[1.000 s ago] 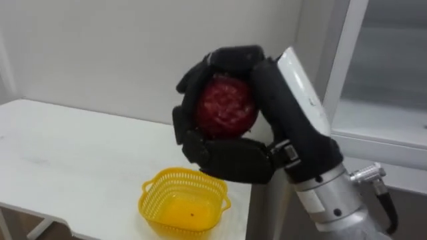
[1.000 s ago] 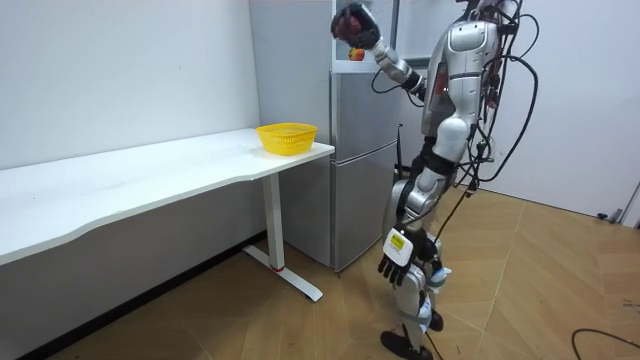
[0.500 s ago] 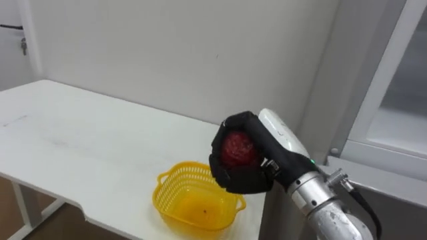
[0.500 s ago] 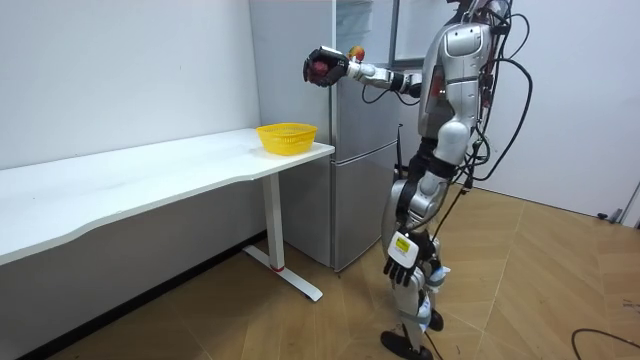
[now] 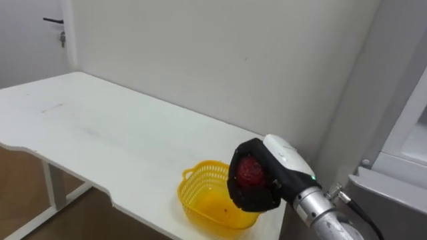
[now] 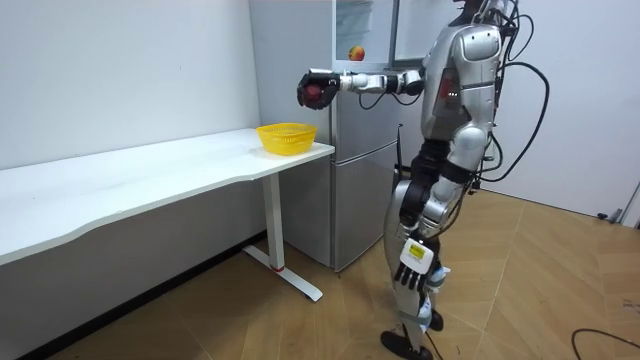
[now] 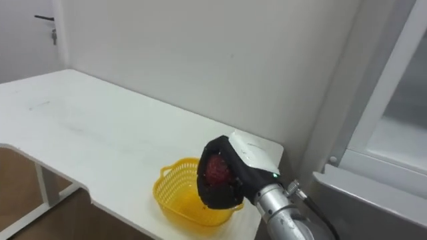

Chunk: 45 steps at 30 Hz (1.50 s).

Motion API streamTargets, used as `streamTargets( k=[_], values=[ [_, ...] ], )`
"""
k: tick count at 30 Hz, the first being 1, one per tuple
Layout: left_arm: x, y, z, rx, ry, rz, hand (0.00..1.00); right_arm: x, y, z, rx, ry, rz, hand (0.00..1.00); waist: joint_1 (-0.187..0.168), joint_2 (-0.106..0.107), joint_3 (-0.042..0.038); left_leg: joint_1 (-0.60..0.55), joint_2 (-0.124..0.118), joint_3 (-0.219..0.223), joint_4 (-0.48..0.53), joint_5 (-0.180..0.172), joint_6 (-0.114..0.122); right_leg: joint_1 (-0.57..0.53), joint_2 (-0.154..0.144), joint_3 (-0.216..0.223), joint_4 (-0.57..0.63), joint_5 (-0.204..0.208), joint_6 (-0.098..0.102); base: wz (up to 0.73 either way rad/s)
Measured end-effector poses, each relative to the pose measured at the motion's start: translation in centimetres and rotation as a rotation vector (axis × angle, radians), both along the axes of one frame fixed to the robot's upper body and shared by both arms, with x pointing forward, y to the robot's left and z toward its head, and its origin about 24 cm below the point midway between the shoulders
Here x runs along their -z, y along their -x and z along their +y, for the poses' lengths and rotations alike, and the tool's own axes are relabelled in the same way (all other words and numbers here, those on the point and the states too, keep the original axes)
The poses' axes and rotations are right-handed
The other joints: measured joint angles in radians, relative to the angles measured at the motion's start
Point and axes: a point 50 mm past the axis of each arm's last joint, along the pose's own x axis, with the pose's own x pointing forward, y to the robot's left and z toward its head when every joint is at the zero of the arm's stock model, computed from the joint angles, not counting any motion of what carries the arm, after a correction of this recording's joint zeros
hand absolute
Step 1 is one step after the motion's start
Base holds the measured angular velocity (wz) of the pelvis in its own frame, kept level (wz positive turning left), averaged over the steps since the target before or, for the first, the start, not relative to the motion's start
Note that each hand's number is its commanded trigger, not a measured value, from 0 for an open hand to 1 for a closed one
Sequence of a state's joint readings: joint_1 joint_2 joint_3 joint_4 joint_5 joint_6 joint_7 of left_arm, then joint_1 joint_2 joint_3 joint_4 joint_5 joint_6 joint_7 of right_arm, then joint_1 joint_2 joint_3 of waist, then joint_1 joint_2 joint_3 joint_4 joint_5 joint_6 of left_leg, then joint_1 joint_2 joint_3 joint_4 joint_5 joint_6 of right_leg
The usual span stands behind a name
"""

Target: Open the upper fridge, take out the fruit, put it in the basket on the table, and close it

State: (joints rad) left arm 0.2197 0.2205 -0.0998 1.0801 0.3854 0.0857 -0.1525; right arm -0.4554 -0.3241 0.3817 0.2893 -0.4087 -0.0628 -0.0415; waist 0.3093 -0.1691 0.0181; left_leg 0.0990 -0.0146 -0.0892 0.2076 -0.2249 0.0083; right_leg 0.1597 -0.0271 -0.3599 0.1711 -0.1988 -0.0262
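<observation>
My right hand (image 5: 257, 199) is shut on a round red fruit (image 5: 251, 171), its dark fingers wrapped round it. It holds the fruit just above the right side of a yellow mesh basket (image 5: 199, 197) that stands at the near end of the white table (image 5: 100, 130). In the room view the right arm reaches out level from the fridge (image 6: 365, 150) towards the table, with the fruit (image 6: 314, 90) up above the basket (image 6: 287, 137). The left hand (image 6: 413, 270) hangs open by my leg.
The grey fridge (image 5: 400, 153) stands directly right of the table end, its upper compartment open, with an orange fruit (image 6: 356, 52) on a shelf inside. A white wall (image 5: 200, 60) runs behind the table. I stand on a wooden floor (image 6: 540, 290) in front of the fridge.
The right hand has carried the red fruit down from the upper fridge and out to the left, over the basket. My view has swung left along the table.
</observation>
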Motion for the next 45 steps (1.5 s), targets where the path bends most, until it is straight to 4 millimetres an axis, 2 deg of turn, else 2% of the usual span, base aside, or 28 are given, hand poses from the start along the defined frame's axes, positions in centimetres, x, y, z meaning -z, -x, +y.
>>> streamTargets(
  k=[5, 11, 17, 20, 22, 24, 29, 36, 37, 38, 39, 45],
  values=[
    [-0.1, 0.3, 0.4, -0.001, -0.002, 0.011, 0.00, 1.2, 0.2, 0.5, -0.020, 0.023, 0.043, 1.00, 0.002, -0.014, -0.0037, 0.000, 0.000, -0.005, 0.007, 0.001, 0.001, 0.002, -0.002, 0.000, 0.000, 0.000, 0.000, 0.02],
    [-0.3, 0.0, 1.2, 0.004, -0.022, 0.006, 0.00, 2.2, 0.2, 0.4, -0.008, 0.056, 0.087, 1.00, 0.026, -0.035, 0.0045, -0.003, 0.000, -0.007, 0.012, 0.001, 0.000, 0.001, -0.001, -0.006, 0.001, -0.001, 0.001, 0.00],
    [-0.6, -0.3, 1.8, -0.006, -0.037, 0.002, 0.00, 1.7, -0.2, 0.5, -0.004, 0.077, 0.068, 1.00, 0.029, -0.042, 0.0057, -0.021, -0.009, -0.034, 0.015, 0.000, 0.001, 0.000, -0.001, -0.033, 0.000, -0.002, 0.003, 0.13],
    [-0.7, -0.3, 2.1, -0.012, -0.041, 0.005, 0.00, 2.0, -0.4, 0.2, 0.015, 0.088, 0.086, 1.00, 0.049, -0.049, 0.0042, -0.023, -0.009, -0.036, 0.014, 0.000, 0.001, -0.002, 0.000, -0.030, -0.001, -0.002, 0.003, 0.03],
    [-0.7, -0.4, 2.2, -0.010, -0.038, 0.008, 0.00, 2.4, -0.4, -0.1, 0.027, 0.095, 0.104, 1.00, 0.056, -0.057, 0.0064, -0.025, -0.010, -0.042, 0.015, 0.000, 0.001, -0.002, 0.000, -0.032, -0.001, -0.002, 0.003, 0.07],
    [-0.8, -0.5, 2.3, -0.011, -0.041, 0.010, 0.00, 2.9, -0.4, -0.3, 0.034, 0.087, 0.127, 1.00, 0.059, -0.073, 0.0041, -0.037, -0.011, -0.051, 0.020, 0.000, 0.001, -0.008, -0.001, -0.041, -0.001, -0.002, 0.003, 0.10],
    [-0.7, 0.2, 2.4, -0.025, -0.048, 0.036, 0.00, 3.0, -0.5, -0.7, 0.064, 0.030, 0.142, 1.00, 0.062, -0.093, -0.0010, -0.047, -0.012, -0.051, 0.030, 0.000, 0.001, -0.016, -0.004, -0.049, 0.000, -0.002, 0.003, 0.01],
    [-0.9, 0.3, 2.8, -0.039, -0.057, 0.035, 0.00, 1.9, -1.1, -0.8, 0.070, 0.000, 0.116, 1.00, 0.065, -0.095, -0.0012, -0.054, -0.012, -0.051, 0.027, 0.000, 0.001, -0.019, -0.005, -0.053, 0.000, -0.002, 0.003, 0.00],
    [-0.9, 0.3, 2.9, -0.039, -0.058, 0.035, 0.00, 1.7, -1.1, -0.8, 0.070, -0.001, 0.112, 0.76, 0.065, -0.095, -0.0011, -0.055, -0.012, -0.052, 0.027, 0.000, 0.001, -0.020, -0.005, -0.053, 0.000, -0.002, 0.003, 0.00],
    [-0.9, 0.4, 3.0, -0.044, -0.060, 0.034, 0.00, 1.4, -1.3, -0.8, 0.070, 0.000, 0.100, 0.62, 0.066, -0.095, -0.0011, -0.057, -0.012, -0.052, 0.027, 0.000, 0.001, -0.022, -0.005, -0.053, 0.000, -0.002, 0.003, 0.00],
    [-0.9, 0.4, 3.0, -0.049, -0.061, 0.033, 0.00, 1.0, -1.5, -0.7, 0.071, 0.001, 0.085, 0.00, 0.067, -0.095, -0.0011, -0.059, -0.012, -0.052, 0.028, 0.000, 0.001, -0.024, -0.005, -0.053, 0.000, -0.002, 0.003, 0.00],
    [-1.0, 0.7, 3.3, -0.070, -0.070, 0.033, 0.00, 0.3, -1.8, -0.7, 0.078, -0.021, 0.064, 0.00, 0.072, -0.093, 0.0005, -0.061, -0.014, -0.052, 0.035, -0.001, 0.001, -0.022, -0.004, -0.053, 0.000, -0.001, 0.003, 0.01]
  ],
)
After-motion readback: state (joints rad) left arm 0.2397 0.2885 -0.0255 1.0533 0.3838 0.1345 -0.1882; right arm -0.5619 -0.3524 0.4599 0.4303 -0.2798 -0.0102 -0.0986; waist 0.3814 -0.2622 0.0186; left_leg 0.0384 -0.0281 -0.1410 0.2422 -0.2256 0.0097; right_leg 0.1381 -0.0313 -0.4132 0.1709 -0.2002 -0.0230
